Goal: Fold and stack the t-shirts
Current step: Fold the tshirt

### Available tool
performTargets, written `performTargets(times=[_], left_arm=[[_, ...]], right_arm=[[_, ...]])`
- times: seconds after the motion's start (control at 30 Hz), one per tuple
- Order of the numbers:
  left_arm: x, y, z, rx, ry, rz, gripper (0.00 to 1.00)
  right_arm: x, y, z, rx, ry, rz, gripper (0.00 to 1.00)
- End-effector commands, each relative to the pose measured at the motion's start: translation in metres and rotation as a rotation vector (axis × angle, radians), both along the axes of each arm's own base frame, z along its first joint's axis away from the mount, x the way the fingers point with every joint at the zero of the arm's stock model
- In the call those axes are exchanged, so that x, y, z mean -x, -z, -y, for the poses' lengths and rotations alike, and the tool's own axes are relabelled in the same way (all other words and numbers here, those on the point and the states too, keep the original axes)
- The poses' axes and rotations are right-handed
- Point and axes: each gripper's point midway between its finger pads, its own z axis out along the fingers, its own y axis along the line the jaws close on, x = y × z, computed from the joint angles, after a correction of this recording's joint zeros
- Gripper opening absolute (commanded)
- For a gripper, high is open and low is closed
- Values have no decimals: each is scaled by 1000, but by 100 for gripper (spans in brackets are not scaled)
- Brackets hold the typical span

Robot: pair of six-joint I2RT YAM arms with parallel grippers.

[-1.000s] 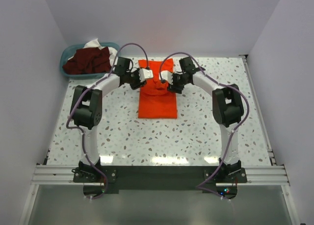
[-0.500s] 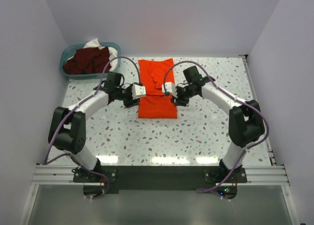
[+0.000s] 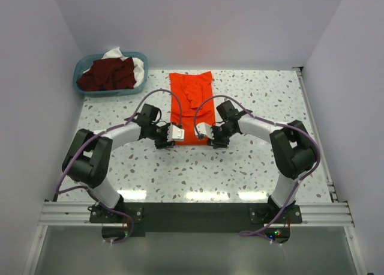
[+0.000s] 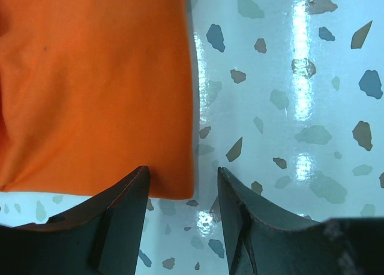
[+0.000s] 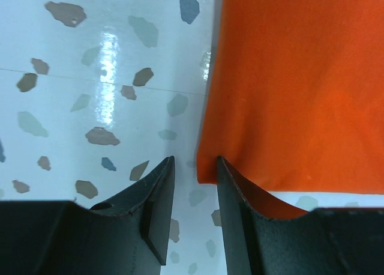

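Note:
A bright orange-red t-shirt [image 3: 192, 104] lies as a long folded strip in the middle of the table. My left gripper [image 3: 174, 135] is open low at its near left corner; in the left wrist view that corner [image 4: 180, 185] lies between the fingers of the gripper [image 4: 183, 188]. My right gripper [image 3: 204, 132] is open at the near right corner; in the right wrist view the corner [image 5: 207, 170] sits in the narrow gap of the gripper [image 5: 195, 176]. Dark maroon t-shirts [image 3: 108, 74] and white cloth [image 3: 139, 65] lie in a basket.
The teal plastic basket [image 3: 78, 86] stands at the far left corner of the speckled table [image 3: 252, 167]. White walls close in the left, far and right sides. A metal rail [image 3: 192, 214] runs along the near edge.
Both grippers have moved from the shirt's far part down along its sides to its near corners. The cloth at the far end is still bunched.

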Motion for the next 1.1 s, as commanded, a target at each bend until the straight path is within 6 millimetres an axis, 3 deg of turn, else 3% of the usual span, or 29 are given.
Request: performTargets(times=[0.0,0.2,0.27,0.3,0.37,0.4,0.43,0.53,0.67,0.8,0.93,1.07], left_arm=[[-10,-8,8,10,64,61,54],[-5,6,5,-26,76,46,53],[-4,12,2,-49,77,38,49],[-4,17,1,-58,75,27,47],[-4,23,-2,-85,65,8,38],[-8,23,-1,-87,60,4,32],[-9,23,-2,-92,55,0,22],[-10,18,-2,-83,47,7,6],[-20,-7,4,-30,23,26,0],[-45,-51,8,53,-17,85,0],[-60,-79,6,86,-46,125,0],[-68,-99,5,100,-57,160,0]], right_arm=[[-15,10,-1,13,-23,78,37],[-17,18,1,31,-34,84,35],[-18,22,2,42,-31,83,30],[-18,23,3,47,-27,81,21],[-19,24,4,52,-14,79,12],[-20,23,4,50,-8,82,1],[-20,22,3,44,9,77,0],[-24,12,-3,13,46,75,0],[-34,-23,-15,-84,109,88,0],[-54,-63,-18,-167,192,111,0],[-64,-91,-18,-204,218,142,0],[-68,-107,-16,-206,221,179,0]])
